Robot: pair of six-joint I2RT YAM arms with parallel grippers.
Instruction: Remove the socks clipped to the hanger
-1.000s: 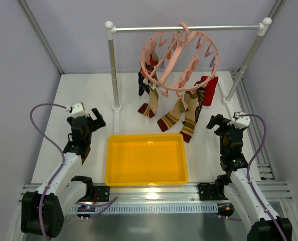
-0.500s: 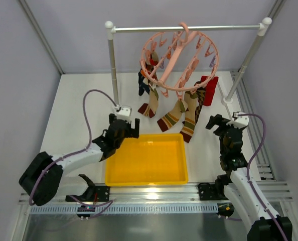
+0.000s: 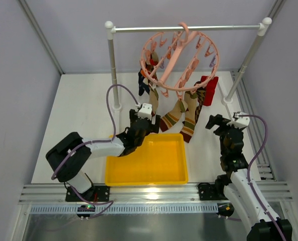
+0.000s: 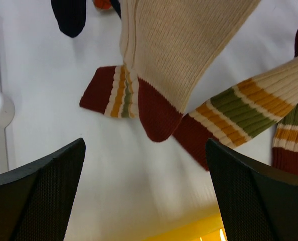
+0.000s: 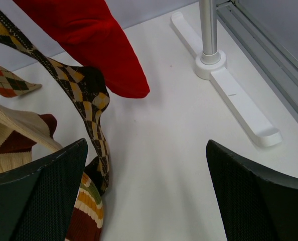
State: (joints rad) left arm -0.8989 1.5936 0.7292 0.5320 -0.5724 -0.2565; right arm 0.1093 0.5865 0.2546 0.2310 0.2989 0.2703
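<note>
Socks (image 3: 188, 118) hang clipped on the pink hanger (image 3: 179, 89).
Left gripper (image 3: 144, 123), open, centre frame below a cream sock (image 4: 179, 45); right gripper (image 3: 218, 123), open, at right.

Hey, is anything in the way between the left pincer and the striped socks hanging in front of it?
Nothing visible does. The left pincer is open, and its wrist view shows only bare white table between its fingers and the cream sock with the maroon toe hanging just ahead.

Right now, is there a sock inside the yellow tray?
No, the yellow tray shows only its bare bottom; the socks hang from the pink hanger.
</note>
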